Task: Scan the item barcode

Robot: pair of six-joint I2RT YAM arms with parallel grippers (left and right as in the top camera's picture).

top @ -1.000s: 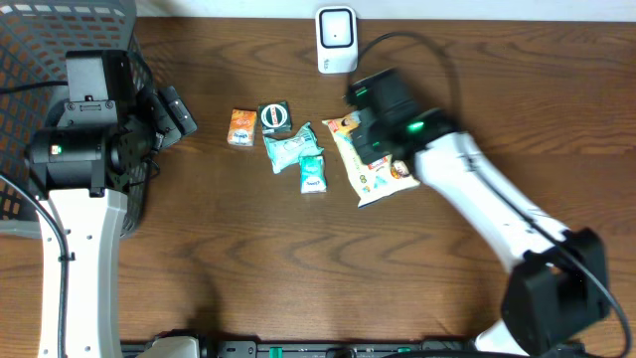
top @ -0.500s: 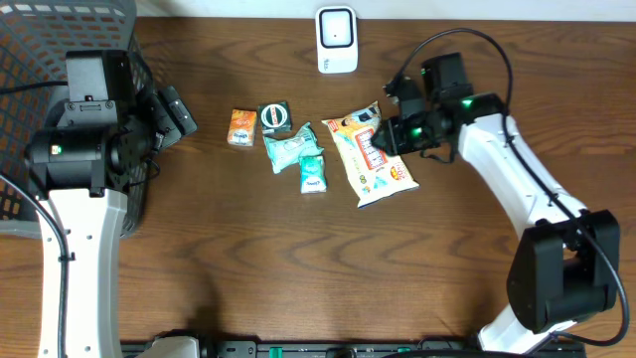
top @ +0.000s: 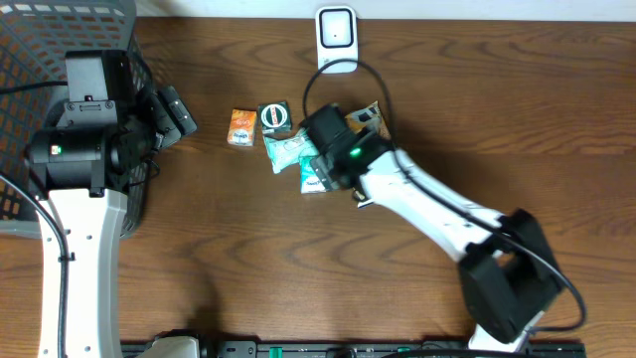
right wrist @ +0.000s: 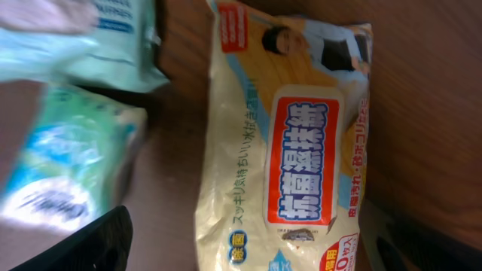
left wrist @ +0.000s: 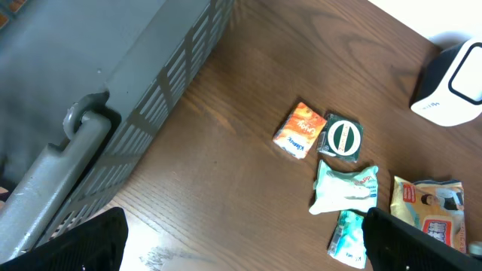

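Surface: a dark brown wooden table (top: pixel 248 259) with a fine grain and a matt top.
Room: only a little of it shows. A pale strip runs beyond the table edge where the white scanner (top: pixel 337 40) stands upright.
Basket: a grey plastic basket (top: pixel 30 40) with slotted walls stands well to the left of the scanner, beside my left arm.
Task's thing: the yellow wet wipes pack (right wrist: pixel 294 135) lies flat on the wood, near the scanner on the side toward me. From overhead my right arm covers most of it.
Long axis: it runs away from the scanner toward my side of the table, a little tilted.
Which way it points: the end with the printed person points toward the scanner. The printed face is up, and its red label with white characters runs along the length.
Neighbours: a pale green pack (left wrist: pixel 343 188) and a small teal pack (left wrist: pixel 348 237) lie just beside the wipes, on the basket side. A dark box with a round mark (left wrist: pixel 343 138) and an orange pack (left wrist: pixel 300 129) lie beyond them, nearer to the scanner's edge.
Right gripper (right wrist: pixel 256 237): it hangs above the wipes pack, and my fingers (right wrist: pixel 105 241) stand wide apart and grip nothing.
Left gripper (left wrist: pixel 248 241): it is far left of the scanner, by the basket. It is spread fully and it is empty.
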